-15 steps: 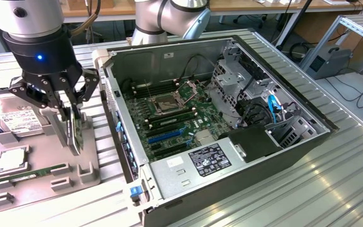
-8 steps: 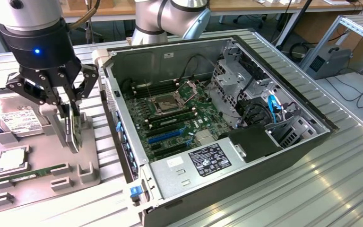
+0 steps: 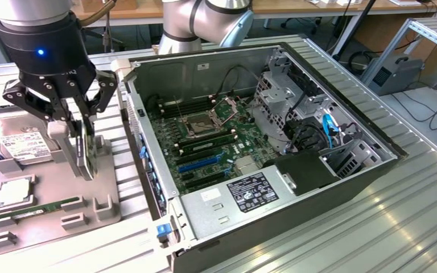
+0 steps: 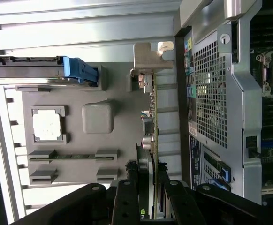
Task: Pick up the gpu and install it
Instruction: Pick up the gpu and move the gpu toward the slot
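Wrist view: your gripper is clamping the gpu edge-on between its fingers, with the tray directly beneath. You are likely finishing the pick-up. Installing is calling for squaring the card to a slot inside the case beside the gripper. Labels are showing nothing readable.

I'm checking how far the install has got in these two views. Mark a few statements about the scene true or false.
1. The case lies open with its motherboard exposed. True.
2. The gripper is closed on the gpu, which stands on edge. True.
3. The gpu sits in a motherboard slot. False: it is outside the case, over the gray tray.
4. The hard drive is inside the case. False: it lies on the gray tray.
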Controlling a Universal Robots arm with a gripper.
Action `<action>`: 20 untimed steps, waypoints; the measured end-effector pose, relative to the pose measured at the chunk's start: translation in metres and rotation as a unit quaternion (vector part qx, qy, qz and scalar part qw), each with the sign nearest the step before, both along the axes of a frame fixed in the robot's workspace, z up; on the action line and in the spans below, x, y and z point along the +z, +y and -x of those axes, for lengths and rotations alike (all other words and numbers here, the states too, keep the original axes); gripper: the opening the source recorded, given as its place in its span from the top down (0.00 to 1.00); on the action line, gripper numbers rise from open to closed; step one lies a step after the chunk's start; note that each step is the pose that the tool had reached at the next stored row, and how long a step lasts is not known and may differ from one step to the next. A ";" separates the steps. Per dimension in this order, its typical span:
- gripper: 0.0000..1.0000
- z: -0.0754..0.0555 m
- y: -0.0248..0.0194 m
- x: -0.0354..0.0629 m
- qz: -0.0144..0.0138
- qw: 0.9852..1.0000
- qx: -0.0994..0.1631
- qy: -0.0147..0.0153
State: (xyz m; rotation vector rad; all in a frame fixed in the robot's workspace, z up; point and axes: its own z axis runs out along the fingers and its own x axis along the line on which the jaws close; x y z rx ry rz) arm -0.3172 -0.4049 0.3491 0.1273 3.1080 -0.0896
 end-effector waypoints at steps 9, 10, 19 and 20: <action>0.73 0.000 0.0000 0.0054 0.000 1.000 0.000 0.000; 0.73 0.000 0.0000 0.0060 0.000 1.000 0.000 0.000; 0.73 0.000 0.0000 0.0119 0.000 1.000 0.000 0.000; 0.73 0.000 0.0000 0.0125 0.000 1.000 0.000 0.000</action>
